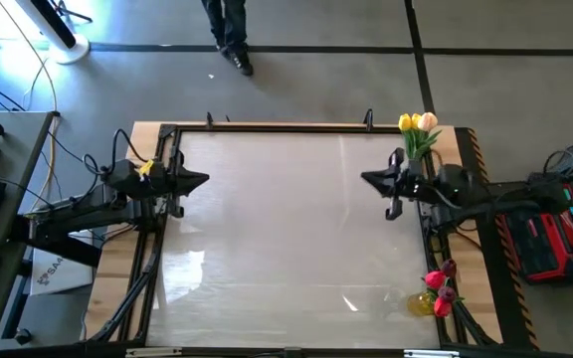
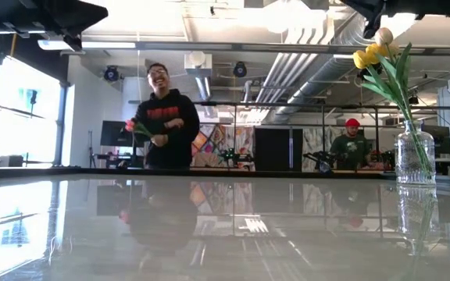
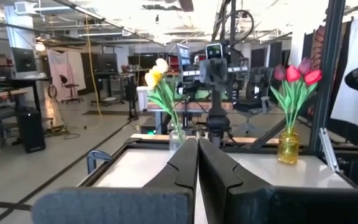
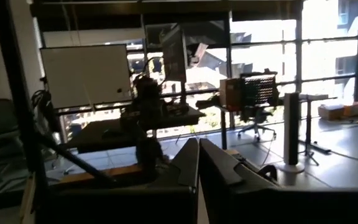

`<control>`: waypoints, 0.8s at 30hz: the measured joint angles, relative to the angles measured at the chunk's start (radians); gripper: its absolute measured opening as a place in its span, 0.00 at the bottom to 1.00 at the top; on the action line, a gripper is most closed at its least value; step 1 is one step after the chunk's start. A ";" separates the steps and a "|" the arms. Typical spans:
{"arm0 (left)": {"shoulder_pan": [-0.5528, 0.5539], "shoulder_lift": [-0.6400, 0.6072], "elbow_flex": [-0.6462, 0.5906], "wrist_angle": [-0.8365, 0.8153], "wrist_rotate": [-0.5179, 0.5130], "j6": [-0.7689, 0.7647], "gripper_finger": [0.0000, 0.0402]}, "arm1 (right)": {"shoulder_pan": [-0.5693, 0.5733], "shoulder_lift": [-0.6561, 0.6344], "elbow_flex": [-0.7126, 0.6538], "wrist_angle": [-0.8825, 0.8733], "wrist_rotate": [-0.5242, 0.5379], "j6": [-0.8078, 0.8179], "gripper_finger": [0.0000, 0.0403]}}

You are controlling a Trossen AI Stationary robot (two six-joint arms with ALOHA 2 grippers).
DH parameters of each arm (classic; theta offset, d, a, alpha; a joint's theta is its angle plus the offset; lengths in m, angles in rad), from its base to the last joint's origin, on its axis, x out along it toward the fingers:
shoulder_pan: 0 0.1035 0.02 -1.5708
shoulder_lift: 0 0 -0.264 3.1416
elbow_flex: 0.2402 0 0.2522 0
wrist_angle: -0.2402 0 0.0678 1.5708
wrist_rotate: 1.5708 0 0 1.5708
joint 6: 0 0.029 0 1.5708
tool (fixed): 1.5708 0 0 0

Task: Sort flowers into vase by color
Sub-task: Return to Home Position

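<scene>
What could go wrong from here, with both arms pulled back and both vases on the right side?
1. The right claw hangs close beside the clear vase of yellow tulips; a careless swing could tip it.
2. The yellow vase of red tulips stands near the table corner; a bump might push it off.
3. A person stands beyond the far edge and could step within reach.

Person (image 2: 165, 125) behind table (image 2: 209, 226); possibly red toolbox (image 1: 550, 237) alongside.

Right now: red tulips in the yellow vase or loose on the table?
In. The left wrist view shows the red tulips standing upright, their stems running down inside the yellow vase.
</scene>
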 joint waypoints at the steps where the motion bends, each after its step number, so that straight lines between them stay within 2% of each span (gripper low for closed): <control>1: 0.004 -0.002 0.000 -0.006 0.000 0.000 0.00 | -0.017 -0.025 0.000 -0.013 0.001 -0.002 0.00; 6: 0.022 -0.034 0.000 -0.046 -0.003 0.028 0.00 | -0.093 -0.181 0.000 -0.147 -0.042 0.007 0.00; 11: 0.031 -0.084 -0.034 -0.046 -0.003 0.029 0.00 | -0.095 -0.262 -0.002 -0.294 -0.080 0.007 0.00; 19: 0.031 -0.193 -0.166 0.015 -0.030 -0.024 0.00 | -0.096 -0.309 -0.153 -0.163 -0.020 0.041 0.00; 24: 0.031 -0.193 -0.213 0.025 -0.063 -0.049 0.00 | -0.122 -0.384 -0.251 -0.131 -0.004 0.080 0.00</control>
